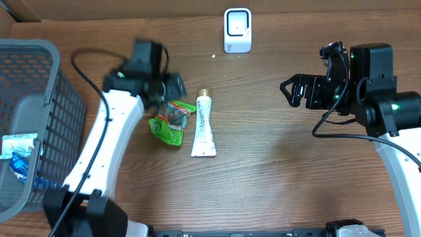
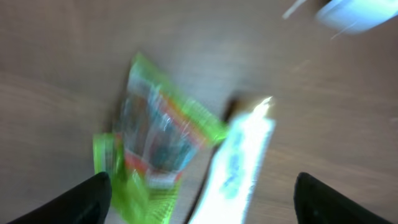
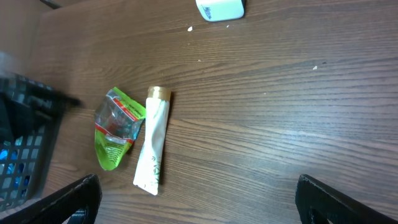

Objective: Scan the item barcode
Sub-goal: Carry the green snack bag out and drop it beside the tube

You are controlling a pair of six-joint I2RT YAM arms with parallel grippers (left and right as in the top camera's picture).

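Just below our left pincer (image 1: 172, 87), on the wooden table (image 1: 276, 164), we see the green packet (image 1: 172, 120) lying flat, with the white tube (image 1: 203, 125) just beside it on its right. Our left pincer's jaws stand apart above both items, gripping neither. Our right pincer (image 1: 293, 92) hangs well apart to the right, jaws wide and holding nothing. We see the white scanner (image 1: 237, 30) beyond the tube.

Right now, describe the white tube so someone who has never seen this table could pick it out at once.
Start at the grey wire basket at the left edge of the table and look right, past the green packet. The tube lies flat beside that packet. It is the only long white item, with a gold cap pointing toward the far edge, where the white scanner stands.
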